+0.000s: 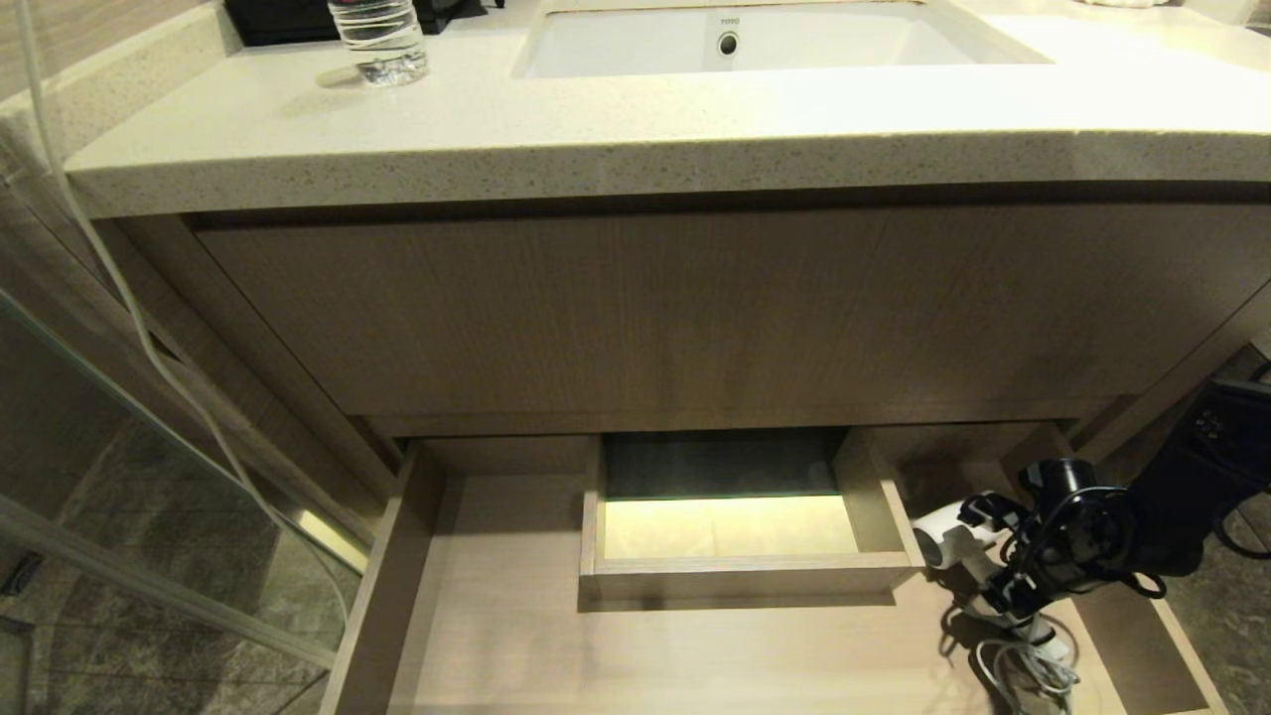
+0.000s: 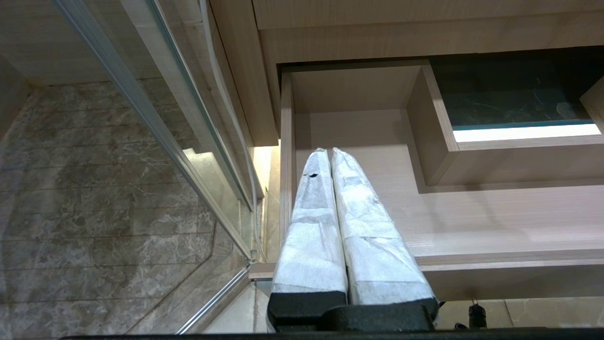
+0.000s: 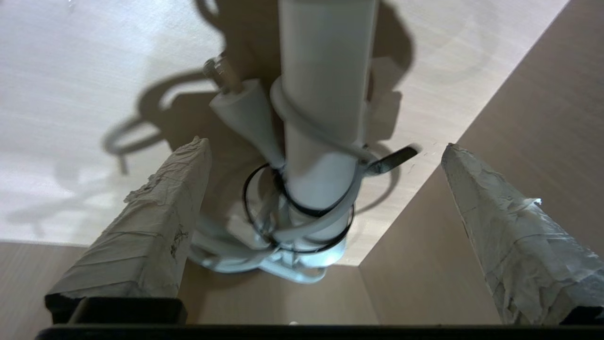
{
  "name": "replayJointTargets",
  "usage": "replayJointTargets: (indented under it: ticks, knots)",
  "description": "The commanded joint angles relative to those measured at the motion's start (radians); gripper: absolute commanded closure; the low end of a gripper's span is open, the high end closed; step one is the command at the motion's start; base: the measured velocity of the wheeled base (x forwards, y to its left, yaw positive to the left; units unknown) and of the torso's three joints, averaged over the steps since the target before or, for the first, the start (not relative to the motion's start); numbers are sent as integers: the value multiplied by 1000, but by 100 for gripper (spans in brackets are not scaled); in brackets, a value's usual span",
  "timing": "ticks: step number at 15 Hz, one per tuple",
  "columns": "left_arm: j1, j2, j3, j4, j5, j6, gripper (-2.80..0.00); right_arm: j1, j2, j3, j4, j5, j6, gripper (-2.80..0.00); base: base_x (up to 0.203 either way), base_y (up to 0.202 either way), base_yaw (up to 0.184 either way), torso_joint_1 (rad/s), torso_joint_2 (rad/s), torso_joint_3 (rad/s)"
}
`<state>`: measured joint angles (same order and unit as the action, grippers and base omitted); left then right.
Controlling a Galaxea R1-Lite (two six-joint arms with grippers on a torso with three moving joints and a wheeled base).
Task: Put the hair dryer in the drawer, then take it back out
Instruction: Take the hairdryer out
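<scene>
A: Where is the hair dryer [image 1: 951, 544]?

B: In the open drawer [image 1: 516, 636], at about four o'clock in the head view, close to the drawer's right wall. Its white barrel points toward nine o'clock, and its coiled cord [image 1: 1028, 667] lies on the drawer floor toward five o'clock.

A: And the right gripper [image 1: 1003, 556]?

B: Right over the dryer. In the right wrist view its taped fingers [image 3: 141, 236] stand wide apart, one on each side of the white handle [image 3: 325, 94], and neither presses on it. Nothing is gripped.

A: The left gripper [image 2: 330, 156]?

B: Out of the head view. Its own camera shows the two wrapped fingers pressed together with nothing between them, hanging over the drawer's left end.

A: Anything else around?

B: A water bottle [image 1: 379, 38] at eleven o'clock on the countertop [image 1: 596, 119], and the sink [image 1: 775, 45] at twelve.
</scene>
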<state>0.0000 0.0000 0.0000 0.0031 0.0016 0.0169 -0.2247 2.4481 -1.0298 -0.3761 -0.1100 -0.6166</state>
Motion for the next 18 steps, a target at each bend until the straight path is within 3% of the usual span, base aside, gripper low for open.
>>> replayJointTargets:
  ticks: [1, 7, 18]
  knots:
    - [0, 0, 0, 0, 0, 0, 0, 1, 14, -3, -4, 1, -2, -280, 0, 0, 0, 0, 0, 0]
    - [0, 0, 0, 0, 0, 0, 0, 2, 41, -41, -6, 12, 6, -280, 0, 0, 0, 0, 0, 0]
    - [0, 0, 0, 0, 0, 0, 0, 2, 94, -76, -29, 107, 4, -280, 0, 0, 0, 0, 0, 0]
